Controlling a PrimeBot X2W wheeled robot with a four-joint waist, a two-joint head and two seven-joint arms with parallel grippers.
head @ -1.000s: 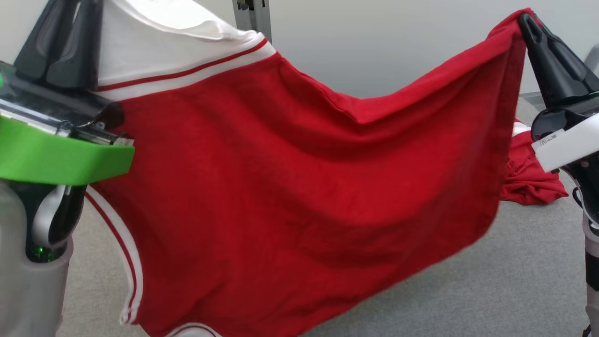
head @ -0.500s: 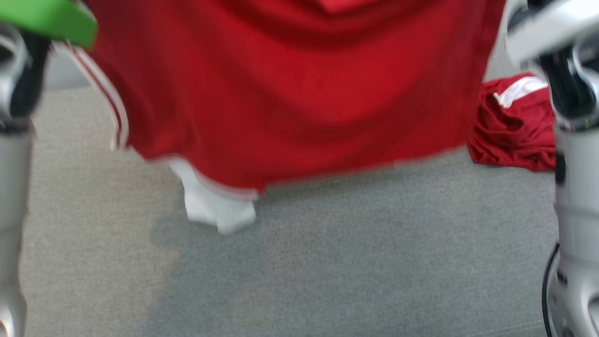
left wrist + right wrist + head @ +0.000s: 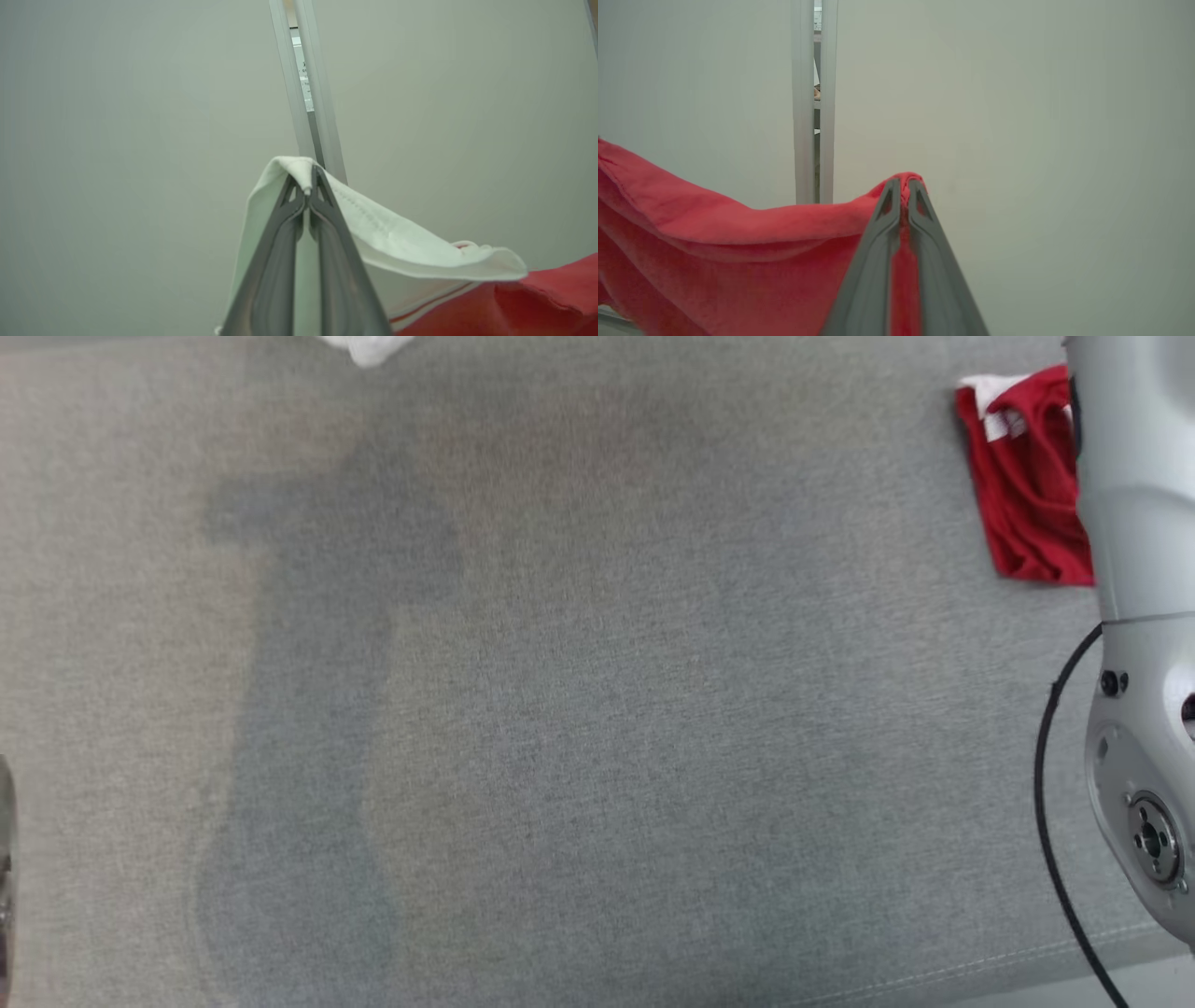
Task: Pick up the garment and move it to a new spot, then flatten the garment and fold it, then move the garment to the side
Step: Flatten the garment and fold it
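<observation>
My left jaws, pressed shut, pinch the white edge (image 3: 387,238) of the garment (image 3: 537,298), held aloft before a pale wall (image 3: 117,140). My right jaws, closed likewise, clamp its red edge (image 3: 738,224), and the cloth sags away from them. In the head view, a scrap of white cloth (image 3: 369,347) shows at the top of the grey worktop (image 3: 560,756). A crumpled red garment (image 3: 1022,495) lies at the far right, beside my pale forearm (image 3: 1134,569).

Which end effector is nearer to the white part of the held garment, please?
Left. The left end effector is shut right on the white part of the garment; the right end effector pinches its red edge, apart from the white.
</observation>
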